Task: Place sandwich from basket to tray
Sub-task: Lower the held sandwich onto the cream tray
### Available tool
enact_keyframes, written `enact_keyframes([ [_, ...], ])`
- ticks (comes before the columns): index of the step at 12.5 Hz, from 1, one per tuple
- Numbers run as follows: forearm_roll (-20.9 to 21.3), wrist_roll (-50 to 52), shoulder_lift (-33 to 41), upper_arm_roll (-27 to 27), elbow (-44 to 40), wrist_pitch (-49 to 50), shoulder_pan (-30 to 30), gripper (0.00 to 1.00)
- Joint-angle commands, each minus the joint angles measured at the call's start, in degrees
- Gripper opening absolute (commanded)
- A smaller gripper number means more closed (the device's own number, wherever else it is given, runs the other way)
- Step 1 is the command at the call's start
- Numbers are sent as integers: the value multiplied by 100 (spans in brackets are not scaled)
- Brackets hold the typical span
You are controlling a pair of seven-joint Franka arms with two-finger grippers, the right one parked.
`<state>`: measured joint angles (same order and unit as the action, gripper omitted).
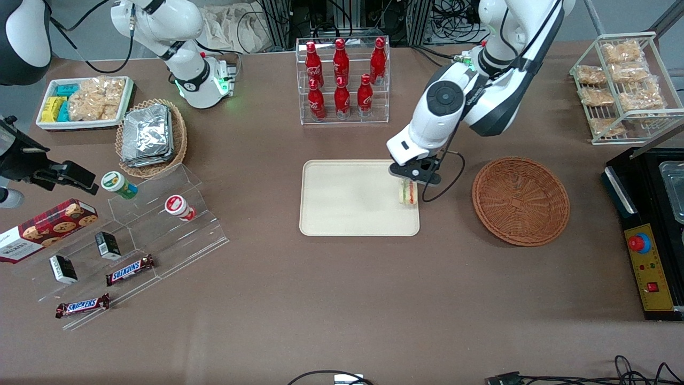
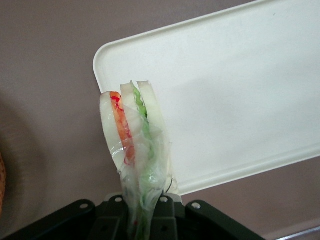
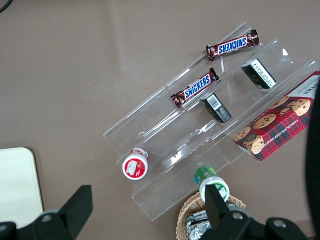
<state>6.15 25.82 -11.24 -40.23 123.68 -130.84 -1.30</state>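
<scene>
My gripper (image 1: 412, 181) is clamped on the sandwich (image 2: 134, 145), out of the basket (image 1: 521, 200) — carrying done. It hangs over the tray (image 1: 347, 198) edge — only lowering and release remain.

- Clear rack (image 1: 343, 80) of red cola bottles (image 1: 340, 64) stands at the table's edge farthest from the front camera, two rows.
- White wire rack (image 1: 625, 85) with beige snack bags (image 1: 622, 52), toward the working arm's end.
- Black control box (image 1: 649, 235) with red button (image 1: 639, 243), nearer the front camera than the wire rack.
- Oval wicker basket (image 1: 155, 136) holding foil packets (image 1: 145, 133), toward the parked arm's end.
- Small white tray (image 1: 83, 102) with yellow and teal packets (image 1: 56, 104), beside that basket.
- Stepped clear stand (image 1: 160, 230) carrying a green-lidded cup (image 1: 118, 184), a red-lidded cup (image 1: 179, 207), two black boxes (image 1: 108, 245) and two Snickers bars (image 1: 130, 270).
- Cookie box (image 1: 45, 227) beside the stand.
</scene>
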Motion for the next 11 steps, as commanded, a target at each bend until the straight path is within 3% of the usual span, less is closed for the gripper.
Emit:
enact_keyframes([
  [1, 814, 938, -623, 6, -125, -318, 287, 6],
  [4, 1861, 1618, -1142, 15, -160, -442, 376, 6],
  [8, 2380, 1733, -1539, 15, -195, -609, 446, 6],
  [10, 2435, 1742, -1609, 15, -195, -636, 446, 7],
  [11, 2426, 1742, -1618, 15, -195, -653, 446, 13],
])
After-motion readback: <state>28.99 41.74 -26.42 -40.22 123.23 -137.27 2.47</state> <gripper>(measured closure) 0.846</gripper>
